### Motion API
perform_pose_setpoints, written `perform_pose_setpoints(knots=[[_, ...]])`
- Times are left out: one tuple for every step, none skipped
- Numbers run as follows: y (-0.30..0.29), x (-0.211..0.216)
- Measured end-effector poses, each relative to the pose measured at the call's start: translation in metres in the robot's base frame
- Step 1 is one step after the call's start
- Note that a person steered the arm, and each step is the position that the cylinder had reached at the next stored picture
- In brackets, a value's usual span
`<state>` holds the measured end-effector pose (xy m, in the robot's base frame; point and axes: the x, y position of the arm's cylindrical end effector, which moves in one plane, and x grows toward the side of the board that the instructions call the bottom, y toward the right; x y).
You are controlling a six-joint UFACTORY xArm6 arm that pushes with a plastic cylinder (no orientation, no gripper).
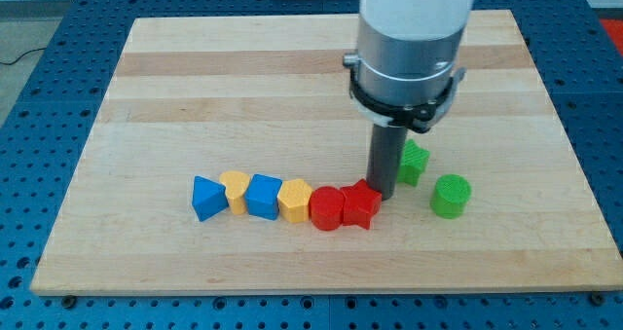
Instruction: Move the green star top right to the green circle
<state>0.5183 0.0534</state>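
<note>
The green star [415,162] lies right of the board's middle, partly hidden behind my rod. The green circle [451,195] stands just below and to the right of it, a small gap apart. My tip [382,194] rests on the board at the star's lower left, touching or nearly touching the red star [362,205].
A row of blocks runs leftward from my tip: red star, red circle [327,209], yellow hexagon-like block [295,200], blue cube [263,196], yellow heart [235,189], blue triangle [207,197]. The wooden board [243,87] has blue perforated table around it.
</note>
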Motion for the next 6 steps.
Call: perform_pose_setpoints(knots=[[-0.010, 0.000], [-0.011, -0.003], [-0.011, -0.016], [-0.011, -0.029], [0.015, -0.030], [0.059, -0.030]])
